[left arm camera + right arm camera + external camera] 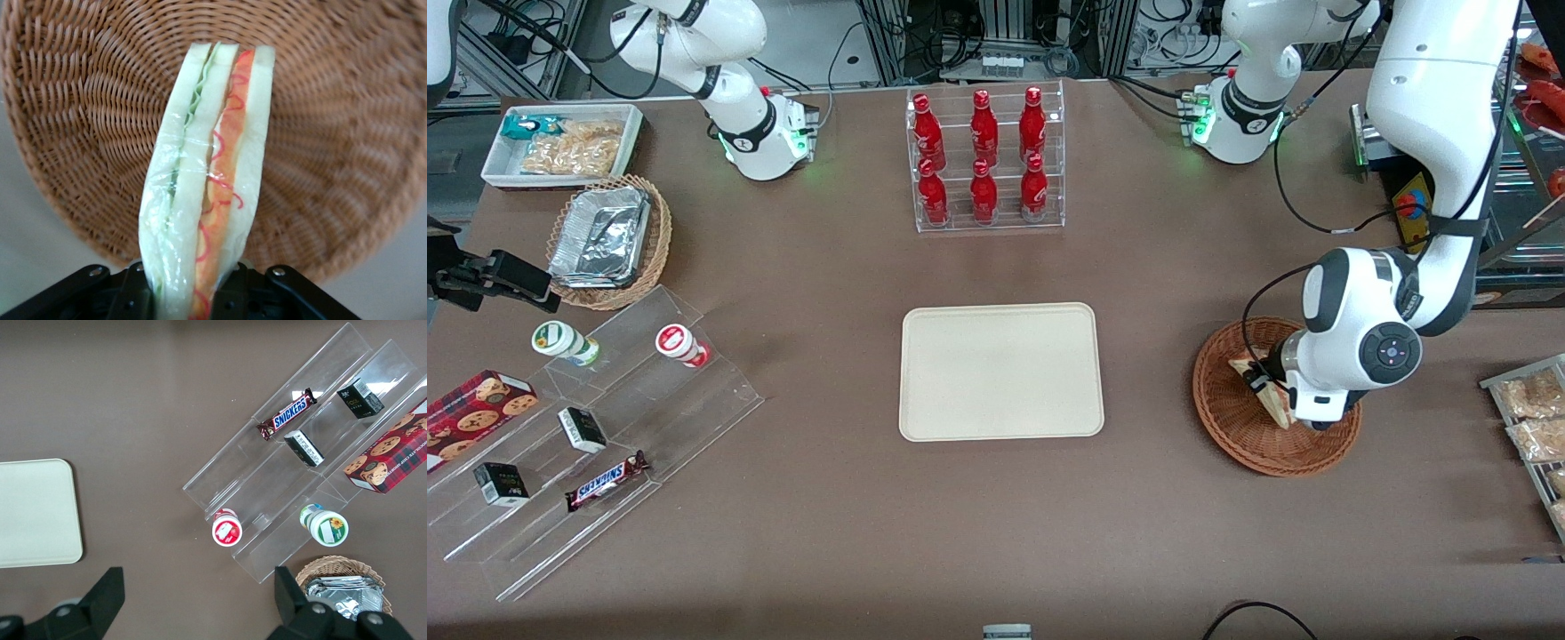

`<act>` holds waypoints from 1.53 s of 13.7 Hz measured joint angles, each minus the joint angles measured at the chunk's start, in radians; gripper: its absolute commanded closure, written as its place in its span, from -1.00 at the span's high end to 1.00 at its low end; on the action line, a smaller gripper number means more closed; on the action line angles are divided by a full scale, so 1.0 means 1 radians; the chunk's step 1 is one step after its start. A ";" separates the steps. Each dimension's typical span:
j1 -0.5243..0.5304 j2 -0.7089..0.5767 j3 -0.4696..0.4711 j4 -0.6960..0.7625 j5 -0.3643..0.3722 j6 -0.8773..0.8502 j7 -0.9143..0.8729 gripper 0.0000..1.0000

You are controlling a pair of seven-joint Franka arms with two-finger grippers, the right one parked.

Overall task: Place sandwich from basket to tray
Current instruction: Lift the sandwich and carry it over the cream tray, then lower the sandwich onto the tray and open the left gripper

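- Gripper (189,293) is above the basket (1227,427), toward the working arm's end of the counter (996,533).
- Jaws are closed onto the sandwich (207,180): the wrist view shows one finger (137,293) pressed on each bread face at the wedge's narrow end, cut edge with green and red filling facing the camera.
- Sandwich is wrapped in clear film; it stands on edge between the jaws, with the basket weave visible all round it.
- In the front view the sandwich (1267,391) is seen against the basket, partly hidden by the wrist. Can't tell if it's clear of the rim yet.
- Step, as I read it: grasp done, lift under way. Transfer to the tray (1000,372) not yet done.
- Tray sits mid-counter, well apart from the basket, toward the parked arm's end from it. Nothing lies on it.
- Next move calls for: continuing the lift until the wedge clears the basket rim, then a sideways traverse to over the tray, lower, release.
- Risks: the grip is near one end, so the long free part may sag or pivot, and the film looks slippery. Soft bread will squash under more force; keep the squeeze modest and the motion slow.
- The bottle rack (985,160) is farther from the front camera than the tray and off the direct path.
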 measured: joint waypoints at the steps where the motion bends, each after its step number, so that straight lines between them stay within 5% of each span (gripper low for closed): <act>1: -0.001 -0.027 -0.017 0.008 0.000 -0.018 0.009 -0.72; 7: -0.015 -0.062 -0.280 0.088 0.009 -0.057 -0.048 -0.69; 9: -0.066 -0.030 -0.339 0.128 0.071 -0.057 -0.048 -0.70; 14: -0.283 0.185 -0.345 0.336 0.118 -0.055 -0.062 -0.67; 21: -0.408 0.421 -0.339 0.520 0.271 -0.055 -0.176 -0.63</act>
